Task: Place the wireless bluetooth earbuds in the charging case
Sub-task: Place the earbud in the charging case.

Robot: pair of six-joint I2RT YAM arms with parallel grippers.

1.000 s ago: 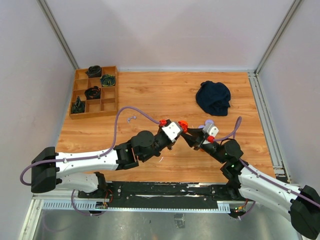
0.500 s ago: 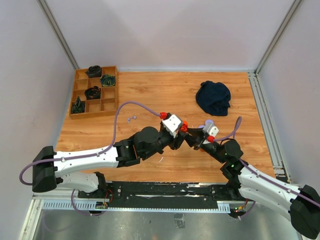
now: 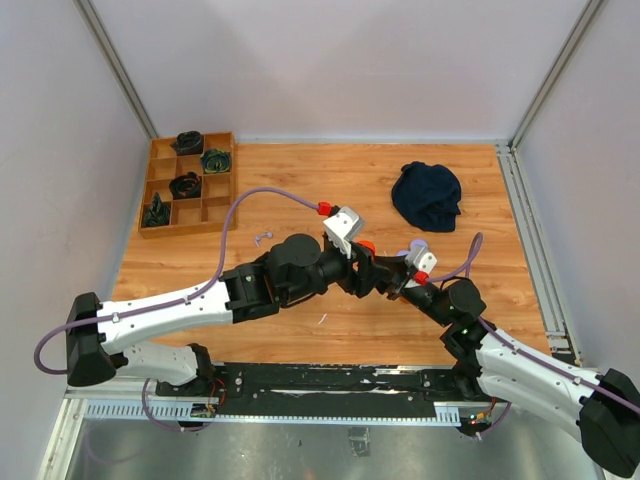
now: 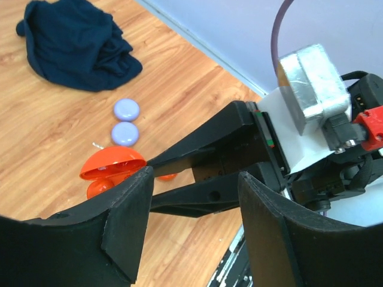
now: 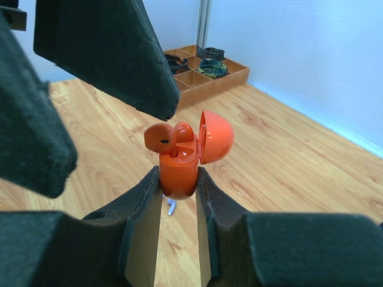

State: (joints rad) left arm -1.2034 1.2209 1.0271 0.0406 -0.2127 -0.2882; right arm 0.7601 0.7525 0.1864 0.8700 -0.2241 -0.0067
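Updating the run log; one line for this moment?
right gripper shut on charging case | lid open | orange-red earbud at case mouth | left gripper open

The top camera looks steeply down from high behind the near edge on the whole table (image 3: 300, 190), while the two wrist cameras look along their own fingers (image 5: 140, 239), very near, facing each other, and both see the orange-red charging case (image 5: 179, 170).

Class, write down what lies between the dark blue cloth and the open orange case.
Two lilac pucks, close together, lie between the cloth and the orange case; the left wrist view shows them.
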